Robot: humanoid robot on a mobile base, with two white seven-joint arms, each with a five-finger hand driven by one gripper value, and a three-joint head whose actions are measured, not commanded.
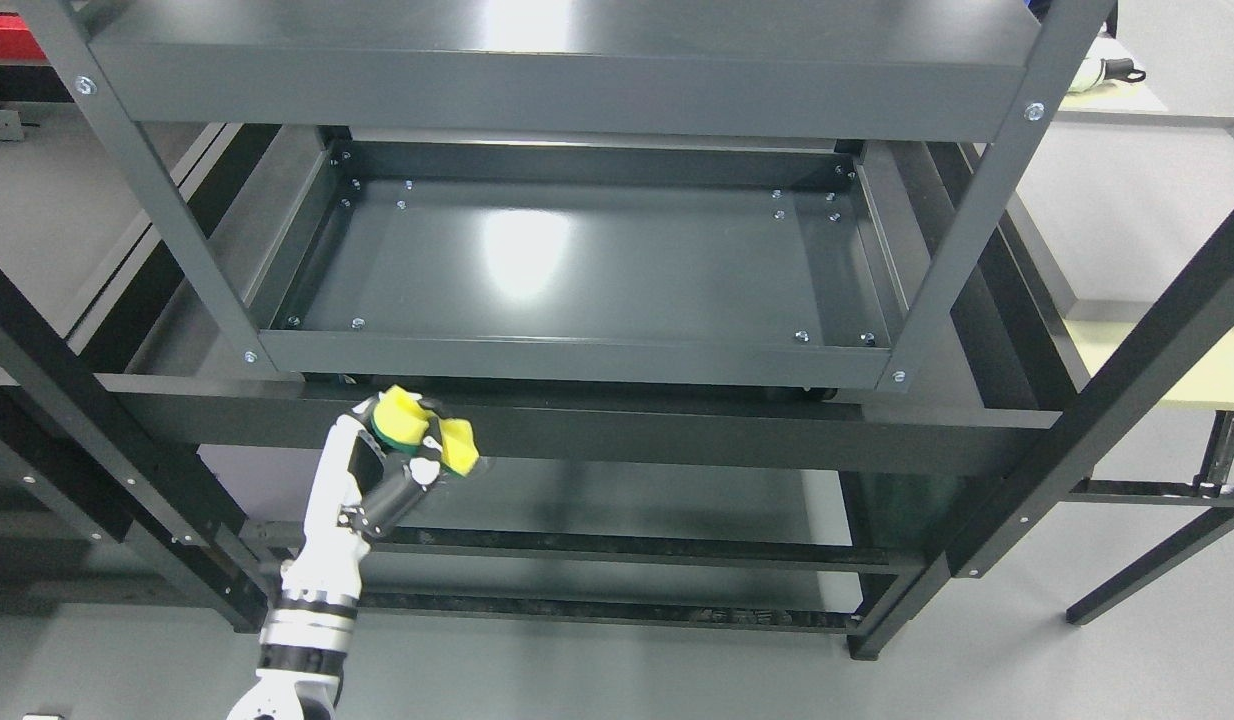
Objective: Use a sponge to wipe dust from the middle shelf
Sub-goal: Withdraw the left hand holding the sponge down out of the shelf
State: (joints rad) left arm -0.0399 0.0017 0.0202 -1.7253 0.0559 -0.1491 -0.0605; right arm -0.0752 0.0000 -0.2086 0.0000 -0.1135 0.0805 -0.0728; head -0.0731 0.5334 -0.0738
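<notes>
The left hand [417,440] holds a yellow sponge [455,440] with a green layer, its fingers curled around it so that the sponge bulges out above and to the right of the grip. The arm comes up from the lower left of the head view, and the hand sits in front of the dark front rail of the shelf unit [617,425], just below the front lip of the middle shelf [577,270]. The sponge is not on the shelf surface yet; it hangs outside and lower than the tray. The right arm does not show

The middle shelf is a dark grey metal tray with a raised rim, bare, with a bright glare patch near its centre. The top shelf [567,80] overhangs it, leaving a gap to reach through

By the look of it, the step in hand is bringing the sponge to the shelf, with wiping not yet begun. The next move calls for lifting the hand over the front lip, passing under the top shelf between the two front posts, then pressing the sponge flat on the tray and sweeping across it
</notes>
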